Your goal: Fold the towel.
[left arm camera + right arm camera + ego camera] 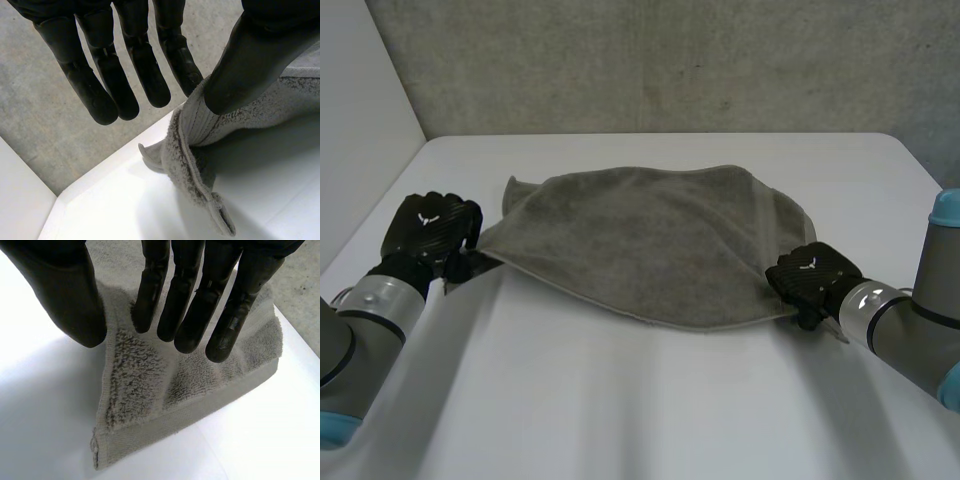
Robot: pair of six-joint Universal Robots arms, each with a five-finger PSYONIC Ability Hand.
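The grey towel [650, 240] lies spread across the middle of the white table [620, 400], its far edge curved and one far corner curled up. My left hand [430, 232] is at the towel's left corner. In the left wrist view the thumb [245, 65] pinches the towel's hemmed edge [200, 130] against the nearest finger, the other fingers are straight and off the cloth, and the corner hangs just above the table. My right hand [812, 275] is at the right corner. There its straight fingers [195, 305] hover over the towel [150, 390], which is raised in a fold, with the thumb beside its edge.
A rough grey wall [670, 60] stands behind the table, and a pale panel [360, 120] borders its left side. Bare table surface stretches in front of the towel, towards me.
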